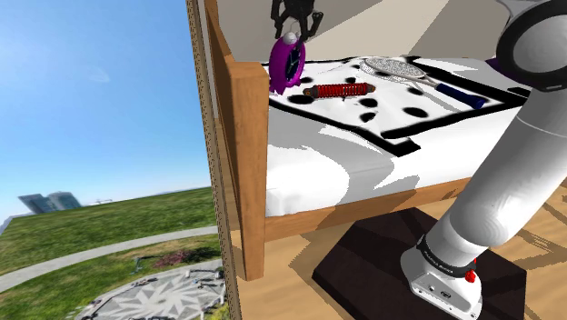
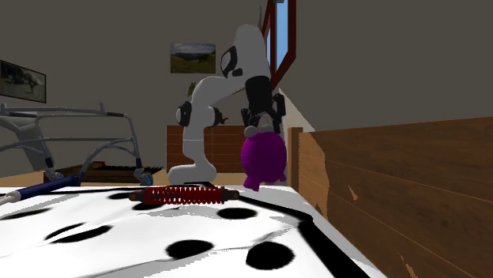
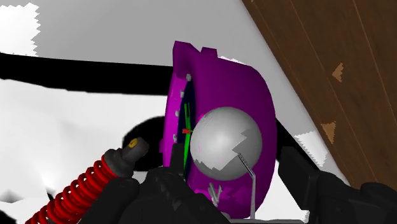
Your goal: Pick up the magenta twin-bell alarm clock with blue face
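Shoulder view is placing the magenta twin-bell alarm clock [image 1: 287,64] on the black-spotted white bed [image 1: 345,155] beside its wooden end board [image 1: 247,127]; wrist view is showing the black gripper [image 3: 232,170] with fingers spread, flanking the clock.

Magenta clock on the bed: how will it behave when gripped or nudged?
Likely tippy: the clock stands upright on edge on a rumpled bed cover. It is probably rigid, but its rounded magenta shell may slip in a pinch. The protruding grey bell looks like the fragile part, so it is best avoided.
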`<state>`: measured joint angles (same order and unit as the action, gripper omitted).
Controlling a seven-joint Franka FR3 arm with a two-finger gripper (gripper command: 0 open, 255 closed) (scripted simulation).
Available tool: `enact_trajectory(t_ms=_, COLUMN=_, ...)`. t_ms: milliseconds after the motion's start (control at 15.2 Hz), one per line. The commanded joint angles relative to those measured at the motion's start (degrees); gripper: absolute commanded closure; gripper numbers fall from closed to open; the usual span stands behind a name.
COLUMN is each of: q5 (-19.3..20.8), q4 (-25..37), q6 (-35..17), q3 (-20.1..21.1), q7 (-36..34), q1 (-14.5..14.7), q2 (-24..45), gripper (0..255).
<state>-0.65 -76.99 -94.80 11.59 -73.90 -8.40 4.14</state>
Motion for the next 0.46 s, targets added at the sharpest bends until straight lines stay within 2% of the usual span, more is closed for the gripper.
enact_trajectory(t_ms=0, q5=0.2, q4=2.5, q6=1.8, q3=0.1, q7=-0.2, q1=0.1, q2=0.7, gripper=255)
enact_trajectory(t_ms=264, q5=0.8, q4=8.9, q6=5.9, q3=0.2, q7=-0.5, q1=0.5, q2=2.9, gripper=255)
enact_trajectory(t_ms=396, q5=0.8, q4=9.1, q6=6.0, q3=0.3, q7=-0.5, q1=0.5, q2=3.0, gripper=255)
